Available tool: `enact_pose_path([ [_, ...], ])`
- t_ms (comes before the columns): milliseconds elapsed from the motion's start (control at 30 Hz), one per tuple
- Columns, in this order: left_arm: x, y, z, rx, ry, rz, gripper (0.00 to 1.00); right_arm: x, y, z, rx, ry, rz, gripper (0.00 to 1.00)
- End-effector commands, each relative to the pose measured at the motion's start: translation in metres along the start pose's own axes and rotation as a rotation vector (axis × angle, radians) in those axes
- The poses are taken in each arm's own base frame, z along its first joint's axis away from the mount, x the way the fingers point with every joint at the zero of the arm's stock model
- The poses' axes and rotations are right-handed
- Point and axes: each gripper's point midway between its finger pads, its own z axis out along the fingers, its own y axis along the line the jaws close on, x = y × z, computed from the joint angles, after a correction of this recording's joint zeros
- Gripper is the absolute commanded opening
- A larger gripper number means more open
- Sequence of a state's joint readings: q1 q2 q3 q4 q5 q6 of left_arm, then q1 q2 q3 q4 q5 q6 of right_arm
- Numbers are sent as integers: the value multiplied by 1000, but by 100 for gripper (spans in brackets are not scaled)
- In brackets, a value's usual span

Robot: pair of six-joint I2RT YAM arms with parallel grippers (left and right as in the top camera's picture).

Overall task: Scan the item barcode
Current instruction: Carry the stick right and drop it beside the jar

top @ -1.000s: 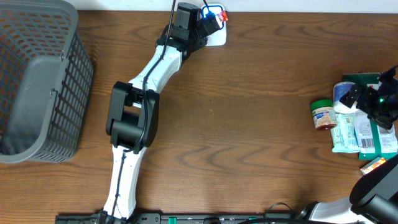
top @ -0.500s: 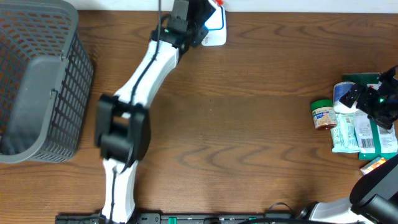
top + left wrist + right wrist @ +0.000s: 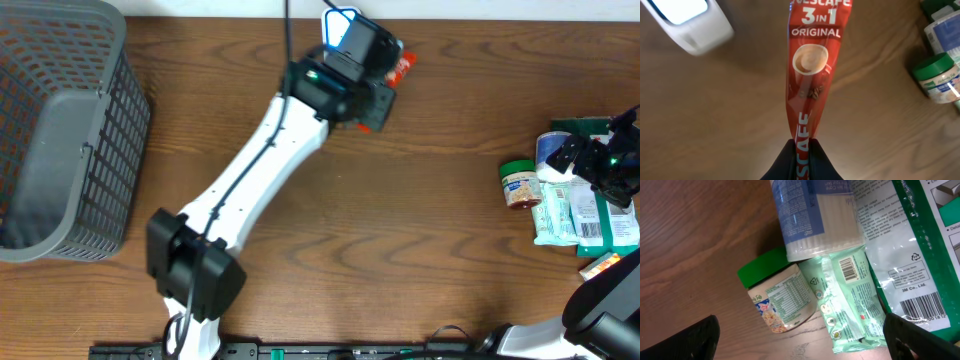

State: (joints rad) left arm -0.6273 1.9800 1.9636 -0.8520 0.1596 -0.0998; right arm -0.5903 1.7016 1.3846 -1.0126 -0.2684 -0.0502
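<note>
Red foil is seen at the centre of the left wrist view: a coffee sachet [image 3: 812, 75] printed with "3 in 1 Original" and a cup of coffee. The sachet is pinched partway along its length between the two dark tips of the left gripper [image 3: 800, 152], which are pressed together on it, and a long part of the sachet runs straight away from the fingers. The sachet is held above the wooden table [image 3: 420, 230], near the far edge and about midway across. A white scanner-like device [image 3: 690, 22] is seen on the wood just beside the sachet, at the upper left of the wrist view; it is blurred.

A grey mesh basket [image 3: 130, 110] is placed at the left end of the table, well apart from the sachet.

At the right end, the right gripper [image 3: 805, 340] is held over a cluster of groceries with its jaws spread wide and nothing between them. Below it a small jar with a green lid [image 3: 780, 292] is laid on its side. A blue and white container [image 3: 815, 215] is touching the jar. A mint-green packet [image 3: 850, 295] with a barcode is lying beside them, next to a dark green package [image 3: 925, 245] with white printing.
</note>
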Motion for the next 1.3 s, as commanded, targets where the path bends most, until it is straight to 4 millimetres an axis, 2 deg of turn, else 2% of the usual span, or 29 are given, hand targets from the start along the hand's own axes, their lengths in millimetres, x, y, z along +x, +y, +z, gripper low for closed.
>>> enact_pose_path([
  [0, 20, -30, 26, 39, 63, -157, 7, 0, -7, 0, 6, 1, 29, 99],
  [133, 36, -68, 55, 103, 111, -200, 7, 0, -7, 0, 6, 1, 29, 99],
  [333, 70, -145, 96, 383, 261, -223, 7, -13, -8, 0, 9, -52, 14, 99],
  [400, 84, -164, 109, 431, 309, -238, 8, -13, -8, 0, 9, -53, 15, 99],
  [567, 107, -189, 142, 459, 339, -222, 8, -14, -7, 0, 8, -57, 14, 99],
  [600, 109, -194, 145, 465, 339, -213, 23, -15, -7, 0, 8, -60, 13, 99],
  [633, 111, -198, 147, 471, 336, -202, 42, -16, -7, -1, 8, -62, 12, 99],
  [700, 111, -204, 146, 491, 314, -137, 66, -15, -7, 0, 9, -61, 13, 99],
  [733, 110, -208, 146, 504, 297, -97, 72, -15, -7, 0, 9, -61, 13, 99],
  [800, 108, -213, 144, 517, 280, -65, 77, -15, -7, 0, 9, -61, 13, 99],
  [900, 107, -216, 143, 524, 271, -59, 78, -16, -1, -1, -32, -62, 12, 99],
  [1033, 93, -207, 136, 522, 243, -74, 78, -17, 39, -7, -268, -69, 24, 99],
  [1133, 71, -194, 120, 523, 196, -91, 78, -16, 64, -15, -420, -47, 106, 99],
  [1233, 45, -177, 92, 512, 142, -114, 78, -10, 72, -19, -475, 0, 202, 99],
  [1267, 38, -168, 82, 494, 124, -118, 78, -9, 74, -20, -486, 9, 218, 96],
])
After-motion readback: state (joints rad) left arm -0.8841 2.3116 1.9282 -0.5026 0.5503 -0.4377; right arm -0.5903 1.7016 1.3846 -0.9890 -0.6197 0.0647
